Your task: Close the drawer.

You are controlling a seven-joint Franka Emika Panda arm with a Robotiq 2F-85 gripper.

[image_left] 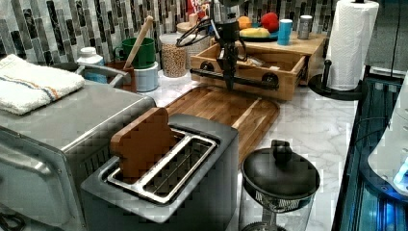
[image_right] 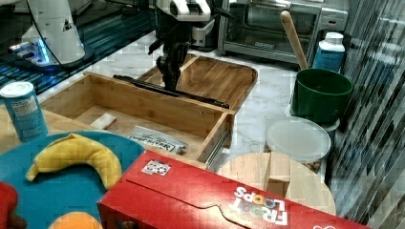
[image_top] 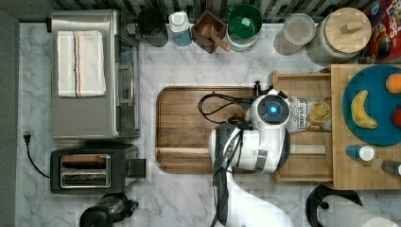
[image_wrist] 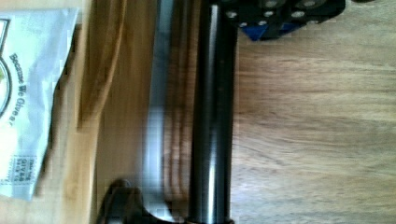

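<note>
The drawer (image_top: 302,168) is a light-wood box that stands pulled out from under the butcher-block slab (image_top: 343,175). A printed packet (image_top: 298,113) and a small white block (image_right: 104,121) lie inside it. A black bar handle (image_wrist: 210,116) runs along its front wall (image_right: 157,107). My gripper (image_left: 229,79) points down at the outer side of that handle, about midway along the drawer front (image_left: 288,84). It is shut, with nothing held. The right view shows the gripper (image_right: 169,81) right at the bar, and its tips (image_wrist: 275,18) sit beside the bar over dark wood. From above, the arm's wrist (image_top: 272,111) hides the gripper.
A dark walnut cutting board (image_top: 189,123) lies on the marble in front of the drawer. A blue plate (image_top: 373,113) with a banana sits on the slab. A toaster (image_top: 92,168) and toaster oven (image_top: 90,71) stand at the top view's left; jars and cups line the back wall.
</note>
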